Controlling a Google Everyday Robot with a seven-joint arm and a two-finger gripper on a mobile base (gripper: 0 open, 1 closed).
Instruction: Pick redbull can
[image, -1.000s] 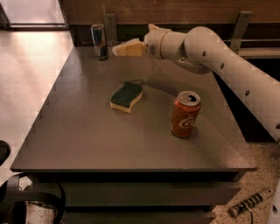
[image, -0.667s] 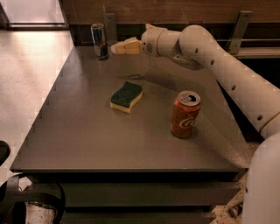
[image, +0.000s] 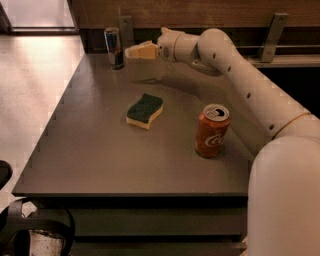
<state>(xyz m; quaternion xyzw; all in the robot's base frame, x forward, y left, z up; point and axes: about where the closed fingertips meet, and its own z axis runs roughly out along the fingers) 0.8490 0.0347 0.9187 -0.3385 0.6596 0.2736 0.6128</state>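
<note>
Jaws of my gripper (image: 129, 51) point left over the far edge of the surface (image: 100, 150); whether spread or pressed together, I cannot tell. The redbull can (image: 114, 47) stands upright just left of their tips, at the far-left corner.

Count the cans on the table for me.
2. The redbull can stands at the far left, just left of the gripper; the orange cola can stands front right. None appears hidden.
</note>
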